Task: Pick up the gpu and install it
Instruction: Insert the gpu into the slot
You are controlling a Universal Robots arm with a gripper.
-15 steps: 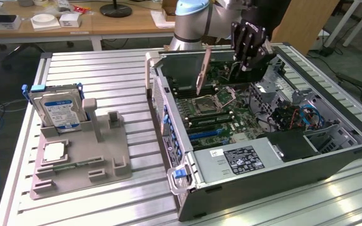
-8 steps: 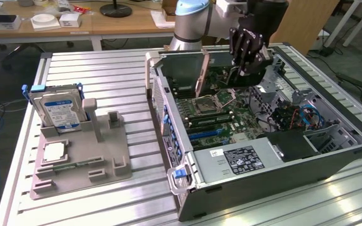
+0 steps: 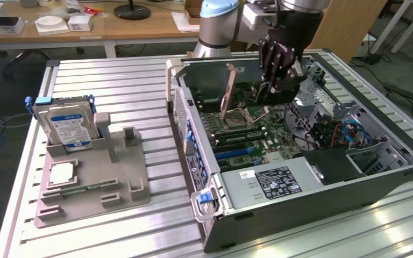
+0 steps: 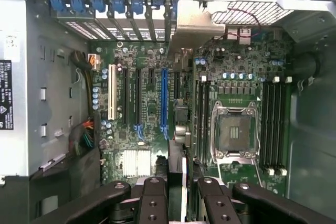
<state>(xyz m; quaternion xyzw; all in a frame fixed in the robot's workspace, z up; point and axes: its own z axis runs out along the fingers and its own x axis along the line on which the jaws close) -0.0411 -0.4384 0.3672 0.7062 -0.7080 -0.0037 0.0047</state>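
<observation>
As the arm hangs over the open computer case (image 3: 321, 183) on the tabletop (image 3: 120, 86), its gripper (image 4: 181, 195) is pinching the gpu (image 4: 178, 124) between its fingers. The card sits edge-on over the motherboard (image 4: 149, 103), with its metal bracket towards the rear slots.

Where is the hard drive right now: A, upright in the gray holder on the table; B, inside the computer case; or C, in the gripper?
A: the hard drive stands upright in the gray holder, apart from the computer case, while the gripper holds the gpu.
</observation>
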